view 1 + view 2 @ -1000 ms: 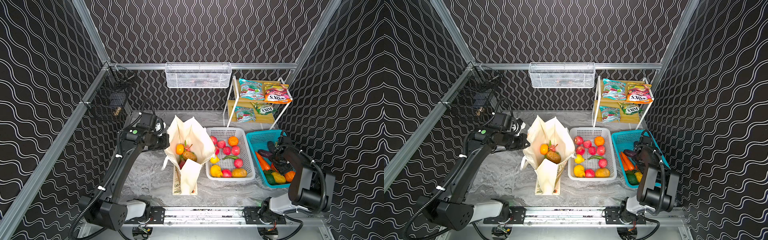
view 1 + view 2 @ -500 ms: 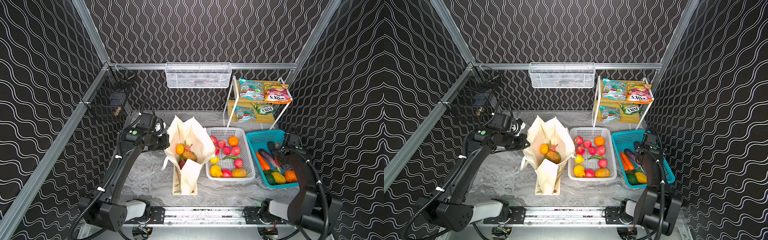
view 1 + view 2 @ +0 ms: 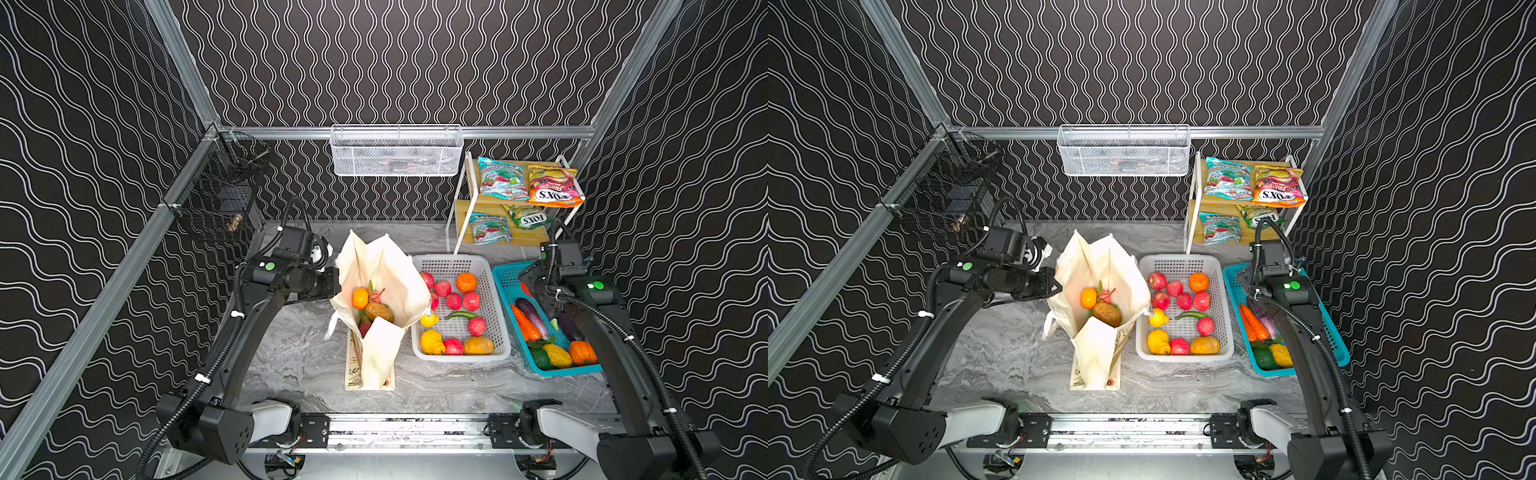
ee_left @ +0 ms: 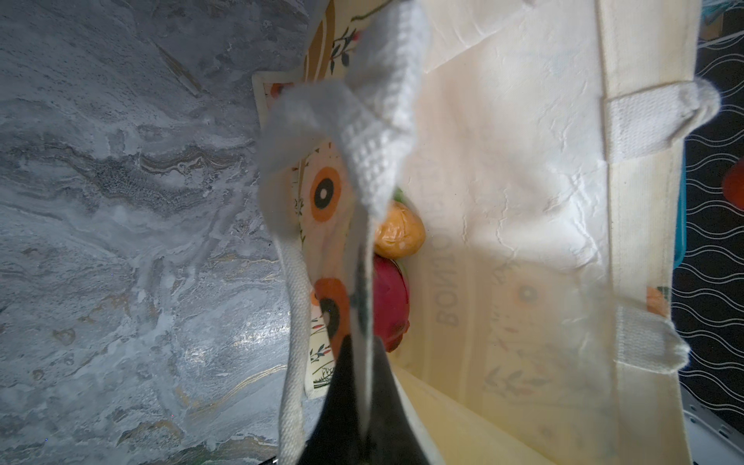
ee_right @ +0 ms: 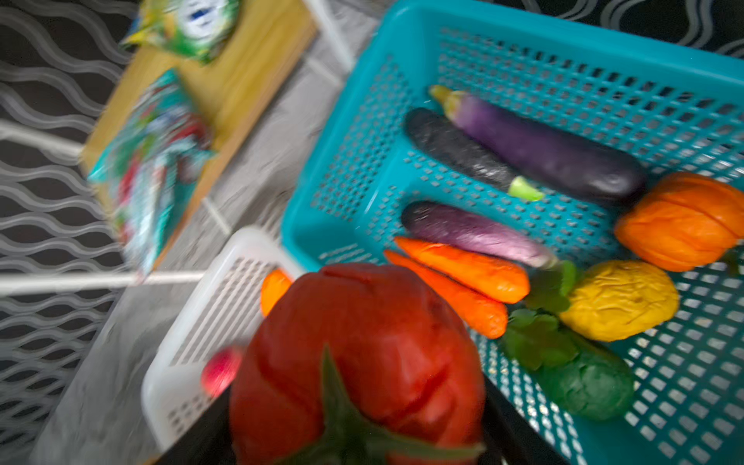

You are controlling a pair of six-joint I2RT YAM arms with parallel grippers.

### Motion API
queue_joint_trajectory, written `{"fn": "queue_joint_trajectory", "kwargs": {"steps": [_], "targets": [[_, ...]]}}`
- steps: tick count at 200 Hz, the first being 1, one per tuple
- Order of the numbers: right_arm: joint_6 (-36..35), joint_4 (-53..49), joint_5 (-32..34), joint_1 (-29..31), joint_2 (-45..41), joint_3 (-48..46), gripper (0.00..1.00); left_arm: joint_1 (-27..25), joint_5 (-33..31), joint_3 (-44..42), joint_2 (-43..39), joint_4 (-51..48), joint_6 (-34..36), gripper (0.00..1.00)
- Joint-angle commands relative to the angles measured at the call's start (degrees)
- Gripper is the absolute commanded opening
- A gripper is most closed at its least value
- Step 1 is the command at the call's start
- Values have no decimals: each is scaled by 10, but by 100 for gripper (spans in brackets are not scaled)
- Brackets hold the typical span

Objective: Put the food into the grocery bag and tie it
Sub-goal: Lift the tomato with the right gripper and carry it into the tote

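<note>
The cream grocery bag (image 3: 386, 270) (image 3: 1100, 266) stands open in the middle of the table. It holds an orange (image 3: 360, 298) (image 4: 398, 235), a brown fruit (image 3: 379, 311) and a magenta dragon fruit (image 4: 388, 302). My left gripper (image 3: 334, 286) (image 3: 1054, 286) (image 4: 362, 362) is shut on the bag's left rim, beside a white strap handle (image 4: 362, 120). My right gripper (image 3: 528, 280) (image 3: 1246, 279) (image 5: 358, 422) hovers over the far left corner of the teal basket. It is shut on a red tomato (image 5: 358, 354), which fills the space between its jaws.
A white basket (image 3: 457, 355) of fruit sits right of the bag. The teal basket (image 3: 505, 272) (image 5: 523, 48) holds eggplants, carrots and other vegetables. Orange (image 3: 552, 191) and teal (image 3: 500, 183) candy packets lie on a wooden shelf at the back right. Wire baskets hang on the walls.
My right arm has straightened, and its gripper has moved up and toward the back of the teal basket. The left arm and the bag have stayed still.
</note>
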Motion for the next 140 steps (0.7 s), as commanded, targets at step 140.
{"fn": "queue_joint_trajectory", "kwargs": {"steps": [140], "targets": [[0,26,50,457,256,351,67,1,1,-14,-8,19,-6,0]]}}
